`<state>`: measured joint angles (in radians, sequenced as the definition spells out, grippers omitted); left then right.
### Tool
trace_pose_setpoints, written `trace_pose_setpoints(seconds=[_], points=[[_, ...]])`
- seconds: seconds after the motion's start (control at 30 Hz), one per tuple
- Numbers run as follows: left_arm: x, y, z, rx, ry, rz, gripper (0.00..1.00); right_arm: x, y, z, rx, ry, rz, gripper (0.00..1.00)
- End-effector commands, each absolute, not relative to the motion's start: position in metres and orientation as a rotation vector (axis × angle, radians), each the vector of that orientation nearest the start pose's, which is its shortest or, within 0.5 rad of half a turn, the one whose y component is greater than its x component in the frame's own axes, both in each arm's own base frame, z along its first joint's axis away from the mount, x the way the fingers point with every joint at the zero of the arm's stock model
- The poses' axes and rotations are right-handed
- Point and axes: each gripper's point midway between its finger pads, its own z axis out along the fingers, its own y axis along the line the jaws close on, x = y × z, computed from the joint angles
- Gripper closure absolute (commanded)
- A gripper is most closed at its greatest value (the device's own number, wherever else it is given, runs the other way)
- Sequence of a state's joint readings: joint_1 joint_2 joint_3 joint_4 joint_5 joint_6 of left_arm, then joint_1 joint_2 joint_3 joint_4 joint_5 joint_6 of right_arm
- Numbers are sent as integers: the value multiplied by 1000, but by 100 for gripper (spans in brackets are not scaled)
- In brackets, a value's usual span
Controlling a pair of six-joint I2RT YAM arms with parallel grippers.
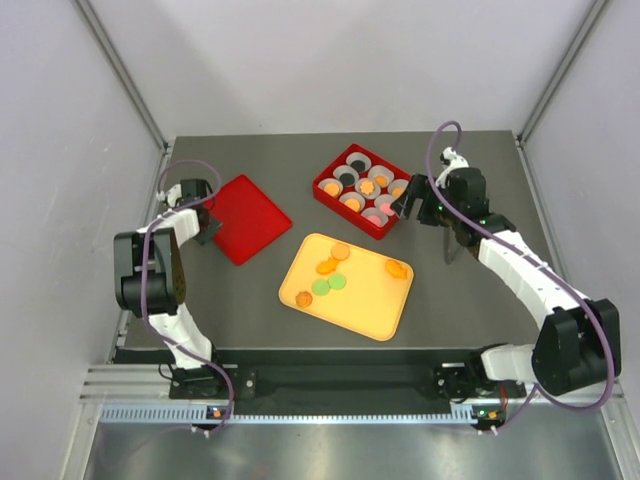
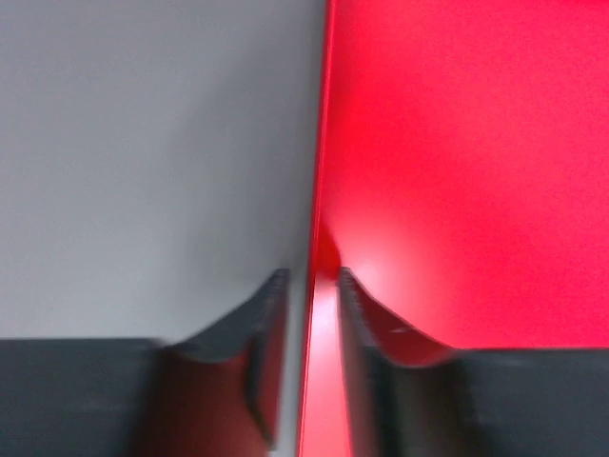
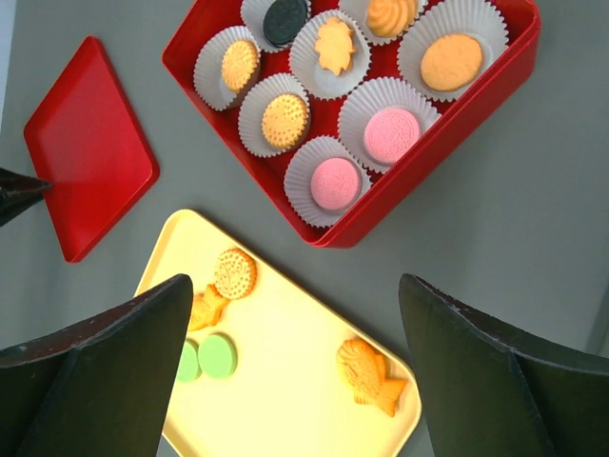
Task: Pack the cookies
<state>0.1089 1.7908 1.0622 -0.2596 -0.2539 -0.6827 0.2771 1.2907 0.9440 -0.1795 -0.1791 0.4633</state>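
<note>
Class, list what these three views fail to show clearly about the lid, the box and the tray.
- Left wrist view: blurred close-up; whether the left gripper touches the edge of the red lid is unclear.
- Right wrist view: the top edge cuts off the far cups of the red box; fingers of the right gripper cover part of the yellow tray.
- Top view: cookies too small to tell shapes.

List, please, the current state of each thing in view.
Red box: open, cookies sitting in its paper cups.
Red lid: off, flat on the table.
Yellow tray: holds loose cookies.
Left end effector: fingers straddle the lid's edge.
Right end effector: open, holding nothing.
</note>
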Motion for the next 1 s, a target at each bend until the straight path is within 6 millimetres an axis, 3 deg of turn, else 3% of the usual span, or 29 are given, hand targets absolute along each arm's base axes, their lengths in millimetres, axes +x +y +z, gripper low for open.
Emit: trace_pose_setpoints(seconds=[0.0,0.03,0.1,0.17,0.33,0.37,0.43,0.47,0.5,0.57,0.6,0.67,0.7,0.77,0.87,0.97], points=[[395,60,-2,-1051,2392,114,76,375,168,218,24,2063,647,12],[393,60,-5,-1049,2410,120,88,375,169,215,21,2075,646,12],[391,60,-9,-1038,2438,134,100,377,172,215,13,2084,648,13],[392,60,-2,-1009,2451,131,100,379,177,217,-2,2085,655,13],[407,61,41,-891,2403,106,100,386,199,219,-73,2106,688,14],[409,61,54,-852,2388,97,100,388,209,227,-116,2093,704,13],[412,58,69,-818,2371,71,100,393,223,219,-162,2127,726,14],[413,57,82,-797,2347,50,100,396,235,228,-205,2109,739,14],[412,52,86,-784,2346,16,100,398,244,214,-229,2148,758,14],[412,48,97,-754,2332,-16,100,402,265,223,-295,2127,802,14],[411,44,100,-740,2338,-41,100,404,275,211,-322,2156,822,13],[409,42,110,-722,2327,-57,100,405,293,214,-376,2153,841,13],[406,41,111,-715,2328,-64,100,408,299,203,-386,2175,847,14],[403,39,121,-700,2310,-75,100,409,312,204,-409,2175,868,14],[398,33,131,-679,2291,-114,100,412,328,190,-427,2207,894,14],[393,27,138,-661,2283,-156,100,410,345,190,-455,2203,932,14]])
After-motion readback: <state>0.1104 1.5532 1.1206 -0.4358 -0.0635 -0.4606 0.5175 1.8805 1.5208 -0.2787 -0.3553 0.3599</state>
